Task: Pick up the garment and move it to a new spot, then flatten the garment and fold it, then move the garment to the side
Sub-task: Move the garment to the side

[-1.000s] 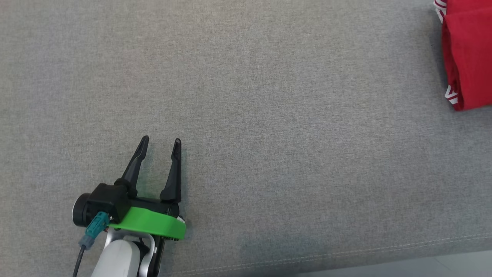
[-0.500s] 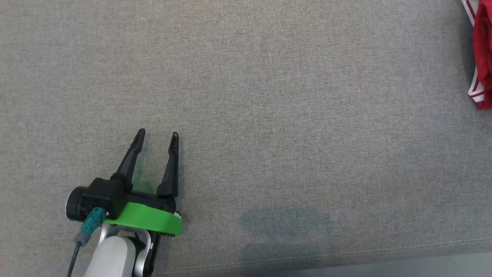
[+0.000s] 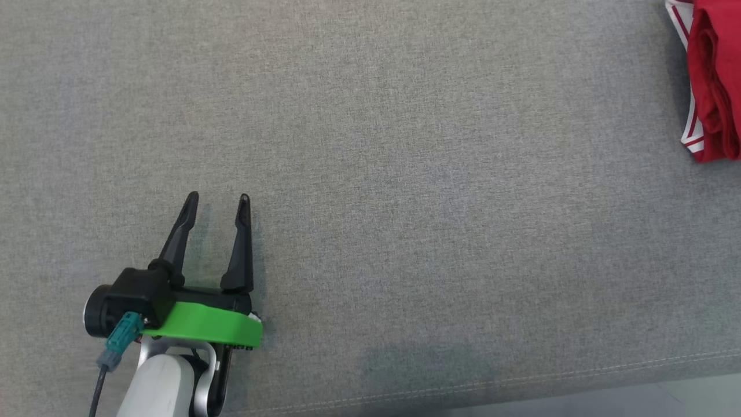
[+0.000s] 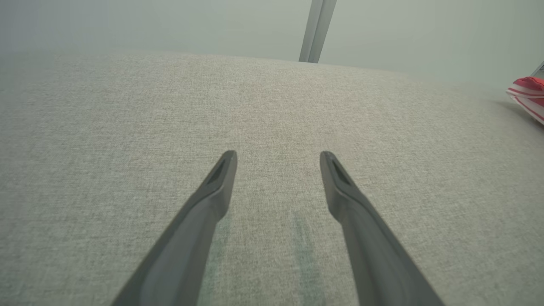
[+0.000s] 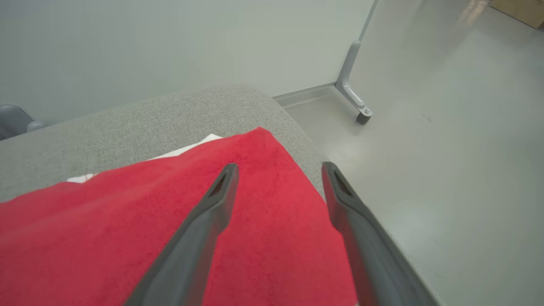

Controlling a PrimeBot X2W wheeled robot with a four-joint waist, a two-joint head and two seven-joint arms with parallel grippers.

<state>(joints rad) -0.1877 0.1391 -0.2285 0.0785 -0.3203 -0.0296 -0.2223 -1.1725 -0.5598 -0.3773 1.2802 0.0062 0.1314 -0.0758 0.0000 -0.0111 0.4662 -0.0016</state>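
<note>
The garment (image 3: 715, 81) is red with white striped trim and lies folded at the far right edge of the grey cushion (image 3: 405, 174). In the right wrist view the red garment (image 5: 127, 221) spreads below my right gripper (image 5: 278, 170), which stands open above it near the cushion's corner, nothing between its fingers. My left gripper (image 3: 217, 201) rests low on the left of the cushion, open and empty, far from the garment. The left wrist view shows those open fingers (image 4: 221, 178) over bare fabric, with a sliver of the garment (image 4: 529, 95) at the right.
The cushion's front seam (image 3: 521, 379) runs along the bottom, with pale floor (image 3: 666, 399) beyond it. In the right wrist view the floor (image 5: 446, 148) drops off right of the cushion corner, and a grey partition foot (image 5: 355, 100) stands there.
My right gripper has opened and let go of the garment, which now lies folded at the right edge. The head camera has shifted a little; the left gripper stays open.
</note>
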